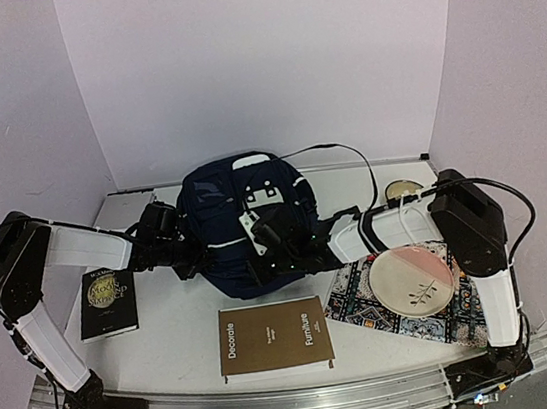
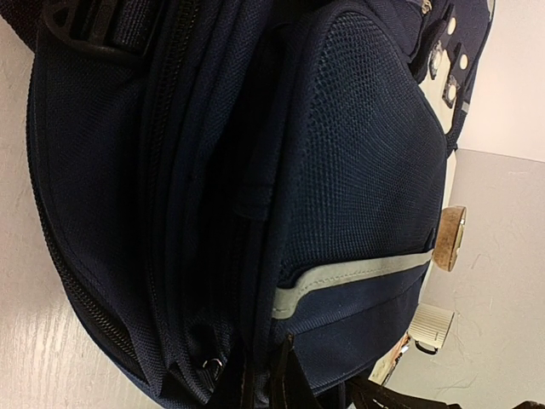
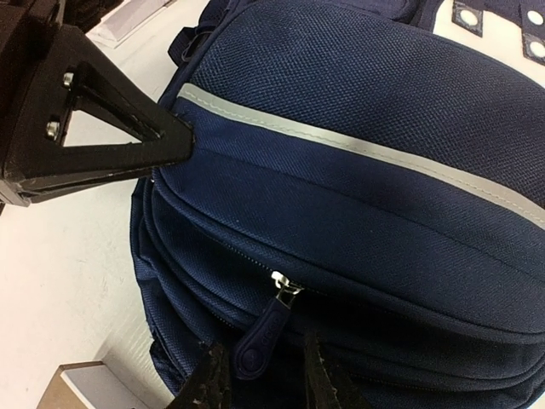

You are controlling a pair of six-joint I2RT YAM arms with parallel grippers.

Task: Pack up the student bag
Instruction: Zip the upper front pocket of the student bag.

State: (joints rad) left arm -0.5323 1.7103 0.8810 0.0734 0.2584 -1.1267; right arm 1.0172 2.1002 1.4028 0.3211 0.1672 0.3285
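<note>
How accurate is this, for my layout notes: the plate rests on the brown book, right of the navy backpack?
One slip: the plate rests on a patterned cloth, not the brown book, right of the navy backpack. The top external view shows it.

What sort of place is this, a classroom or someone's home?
Probably a robot test booth: plain white walls box in one table, two arms are bolted to a metal rail, and a backpack, books and plate lie staged.

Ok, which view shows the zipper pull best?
Right wrist: the zipper pull lies close-up between the parted fingers of the right gripper. Top external shows the whole student bag, the pull too small; left wrist shows only the bag's side.
</note>
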